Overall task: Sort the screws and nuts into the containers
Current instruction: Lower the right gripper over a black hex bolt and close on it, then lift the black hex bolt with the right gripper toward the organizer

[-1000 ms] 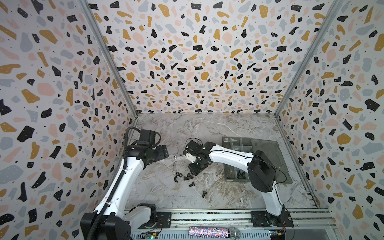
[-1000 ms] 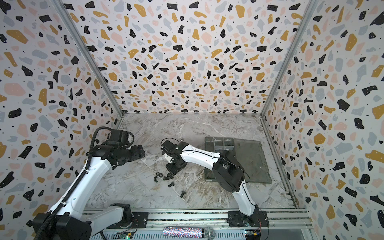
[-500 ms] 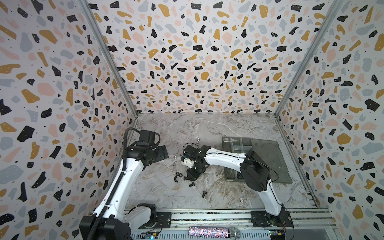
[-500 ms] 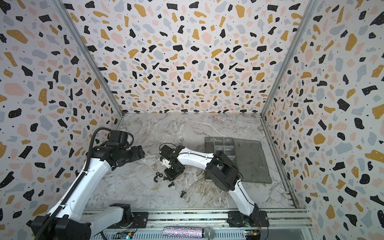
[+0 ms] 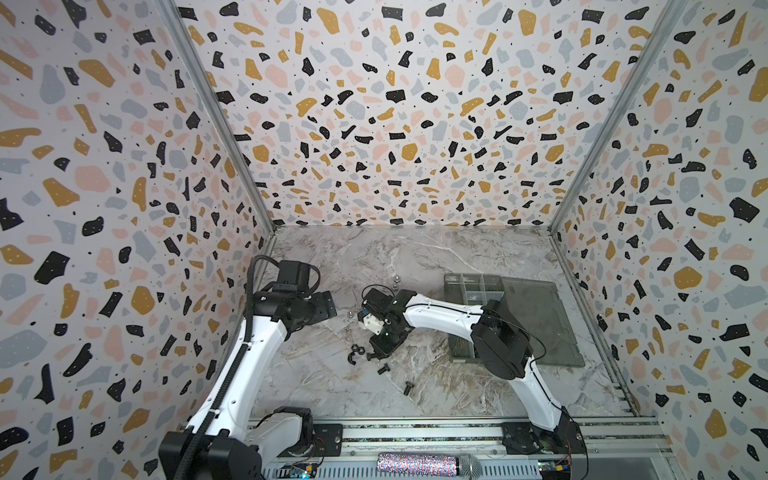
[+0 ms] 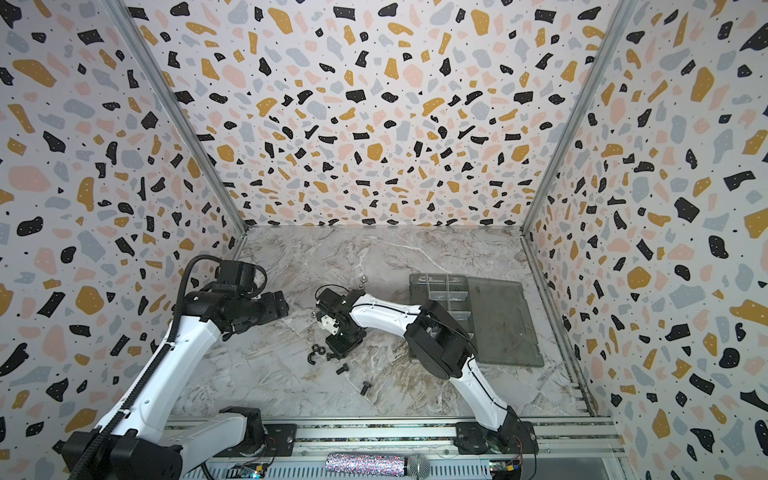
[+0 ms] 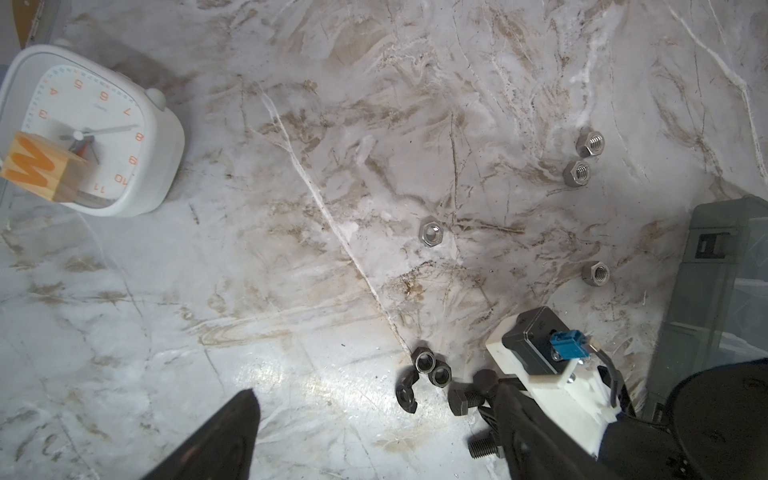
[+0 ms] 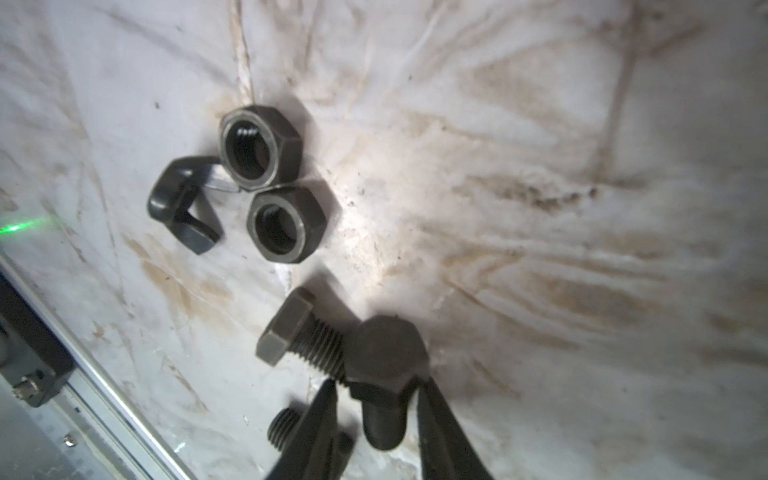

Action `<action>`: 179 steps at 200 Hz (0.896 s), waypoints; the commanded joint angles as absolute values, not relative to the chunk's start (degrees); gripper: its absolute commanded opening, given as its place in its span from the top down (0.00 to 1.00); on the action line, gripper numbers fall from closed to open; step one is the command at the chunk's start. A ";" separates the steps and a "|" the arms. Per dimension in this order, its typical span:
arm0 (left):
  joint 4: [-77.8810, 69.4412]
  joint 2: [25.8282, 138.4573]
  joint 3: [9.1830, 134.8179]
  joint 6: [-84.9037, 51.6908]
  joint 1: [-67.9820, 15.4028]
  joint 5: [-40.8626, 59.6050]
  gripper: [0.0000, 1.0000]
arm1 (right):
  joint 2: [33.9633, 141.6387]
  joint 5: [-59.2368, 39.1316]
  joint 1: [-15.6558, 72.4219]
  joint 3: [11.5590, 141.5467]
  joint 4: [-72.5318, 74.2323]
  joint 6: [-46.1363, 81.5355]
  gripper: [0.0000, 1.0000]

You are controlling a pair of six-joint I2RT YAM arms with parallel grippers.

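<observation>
Fingers (image 8: 440, 424) of right gripper (image 8: 376, 399): set either side of one black bolt (image 8: 386, 357) on the table (image 8: 540, 166), clamped or not I cannot tell; left gripper (image 5: 330, 305) spread, empty; I judge pick-up in hand, next a firm pinch, lift, carry to the box (image 5: 469, 286).

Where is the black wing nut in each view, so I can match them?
Top view: wing nut lower centre, just left of the right gripper.
Top view: wing nut at the same spot.
Left wrist: wing nut beside the bolts at that gripper.
Right wrist: wing nut past the gripper tip.
Shared landmark: two touching black hex nuts beside it.
</observation>
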State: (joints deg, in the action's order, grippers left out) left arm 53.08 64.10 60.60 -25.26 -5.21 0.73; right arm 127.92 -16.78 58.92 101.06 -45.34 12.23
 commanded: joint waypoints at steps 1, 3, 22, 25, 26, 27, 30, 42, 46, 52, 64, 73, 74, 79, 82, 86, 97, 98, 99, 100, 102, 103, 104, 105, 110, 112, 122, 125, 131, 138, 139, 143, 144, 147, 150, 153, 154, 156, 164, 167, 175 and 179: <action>53.49 64.33 62.12 -24.70 -4.80 -0.18 0.10 | 129.05 -14.85 58.64 102.63 -47.71 11.21 0.74; 53.52 64.40 62.07 -24.65 -4.71 -0.18 0.10 | 129.14 -14.85 58.65 102.65 -47.81 11.24 0.75; 53.39 64.73 62.27 -24.61 -4.75 -0.18 0.10 | 129.70 -13.26 58.30 103.25 -48.70 11.00 0.78; 53.39 64.77 62.35 -24.54 -4.71 -0.18 0.11 | 129.73 -12.98 58.27 103.33 -48.86 11.05 0.79; 53.41 64.82 62.33 -24.53 -4.69 -0.18 0.11 | 129.73 -12.82 58.19 103.35 -48.86 11.06 0.79; 53.43 64.88 62.32 -24.53 -4.72 -0.18 0.11 | 129.82 -12.74 58.14 103.35 -48.95 11.07 0.79; 53.36 64.91 62.39 -24.57 -4.74 -0.18 0.11 | 129.89 -12.46 58.10 103.44 -49.15 11.07 0.80; 53.20 65.20 62.70 -24.52 -4.63 -0.18 0.11 | 129.73 -11.89 57.65 103.71 -49.78 10.82 0.85; 53.11 65.29 62.67 -24.52 -4.63 -0.13 0.11 | 129.48 -11.63 57.44 103.72 -49.83 10.75 0.87; 52.92 65.47 62.80 -24.52 -4.62 -0.05 0.11 | 128.97 -11.33 57.17 103.60 -49.89 10.80 0.87; 52.48 65.94 63.00 -24.52 -4.65 0.28 0.11 | 127.74 -11.48 56.33 103.36 -49.98 10.88 0.88; 52.16 66.42 63.12 -24.52 -4.66 0.72 0.11 | 126.84 -11.70 55.55 103.36 -50.17 10.90 0.88; 52.10 66.48 63.11 -24.52 -4.66 0.75 0.11 | 126.74 -11.70 55.46 103.36 -50.22 10.85 0.88; 51.89 66.73 63.18 -24.59 -4.66 0.95 0.11 | 126.19 -11.81 55.04 103.36 -50.43 10.81 0.88; 51.72 66.91 63.25 -24.61 -4.66 1.12 0.11 | 125.88 -11.86 54.84 103.36 -50.51 10.74 0.88; 51.53 67.28 63.33 -24.68 -4.66 1.30 0.11 | 125.42 -11.94 54.49 103.35 -50.66 10.73 0.88; 50.92 68.01 63.65 -24.70 -4.61 1.96 0.11 | 124.10 -11.78 53.50 103.40 -51.12 10.60 0.88; 50.86 68.06 63.64 -24.74 -4.64 2.04 0.11 | 124.01 -11.78 53.43 103.38 -51.18 10.58 0.88; 50.88 68.13 63.64 -24.72 -4.65 2.12 0.11 | 123.93 -11.78 53.30 103.41 -51.21 10.60 0.88; 50.79 68.21 63.68 -24.75 -4.65 2.20 0.11 | 123.79 -11.73 53.24 103.43 -51.23 10.58 0.88; 50.62 68.36 63.71 -24.82 -4.59 2.37 0.11 | 123.59 -11.70 53.08 103.38 -51.35 10.58 0.88; 50.62 68.46 63.72 -24.85 -4.62 2.46 0.11 | 123.45 -11.74 52.99 103.41 -51.43 10.56 0.88; 50.54 68.51 63.76 -24.86 -4.64 2.55 0.11 | 123.38 -11.76 52.91 103.39 -51.46 10.60 0.88; 50.45 68.57 63.79 -24.82 -4.65 2.64 0.11 | 123.26 -11.77 52.82 103.42 -51.48 10.62 0.88; 50.08 69.00 63.94 -24.87 -4.65 3.11 0.11 | 122.57 -11.74 52.29 103.37 -51.76 10.59 0.88; 49.94 69.17 63.95 -24.87 -4.66 3.31 0.11 | 122.31 -11.70 52.07 103.36 -51.77 10.62 0.88; 49.00 69.97 64.07 -25.11 -4.63 4.51 0.11 | 121.06 -11.62 51.00 103.17 -52.02 10.64 0.89; 48.86 70.24 64.09 -25.13 -4.65 4.89 0.11 | 120.73 -11.65 50.69 103.17 -52.11 10.67 0.89; 48.30 70.87 64.14 -25.34 -4.66 5.58 0.11 | 119.92 -11.64 49.95 102.97 -52.25 10.65 0.89; 47.63 71.42 64.25 -25.64 -4.63 6.33 0.11 | 118.99 -11.47 49.21 102.70 -52.38 10.72 0.89; 47.54 71.53 64.25 -25.65 -4.64 6.42 0.11 | 118.86 -11.49 49.08 102.68 -52.38 10.72 0.89; 47.26 71.84 64.34 -25.89 -4.65 6.70 0.11 | 118.41 -11.37 48.66 102.44 -52.40 10.68 0.89; 47.19 72.00 64.34 -25.91 -4.65 6.78 0.11 | 118.31 -11.35 48.54 102.37 -52.39 10.66 0.89; 47.04 72.29 64.35 -26.00 -4.66 6.99 0.11 | 117.96 -11.34 48.26 102.20 -52.38 10.60 0.89; 46.79 72.59 64.40 -26.23 -4.66 7.21 0.11 | 117.63 -11.20 48.03 102.08 -52.38 10.59 0.89; 46.54 72.87 64.42 -26.21 -4.66 7.46 0.11 | 117.38 -11.14 47.65 101.93 -52.43 10.55 0.89; 46.42 72.95 64.42 -26.21 -4.66 7.55 0.11 | 117.18 -11.11 47.60 101.90 -52.45 10.55 0.88; 46.32 73.15 64.49 -26.23 -4.66 7.60 0.11 | 117.03 -11.08 47.39 101.78 -52.47 10.50 0.89; 45.84 73.90 64.69 -26.36 -4.65 8.10 0.11 | 116.28 -11.00 46.74 101.28 -52.60 10.31 0.89; 45.75 74.18 64.69 -26.30 -4.66 8.28 0.11 | 116.03 -10.83 46.49 101.11 -52.63 10.34 0.89; 45.34 74.84 64.86 -26.22 -4.62 8.58 0.11 | 115.35 -10.64 46.04 100.56 -52.64 10.20 0.89; 45.04 75.23 64.94 -26.28 -4.66 8.64 0.11 | 115.11 -10.54 45.82 100.33 -52.65 10.11 0.89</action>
State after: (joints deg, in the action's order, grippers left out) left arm 47.86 73.76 62.81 -25.71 -4.93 6.04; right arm 119.74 -11.68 46.76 101.67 -50.50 11.16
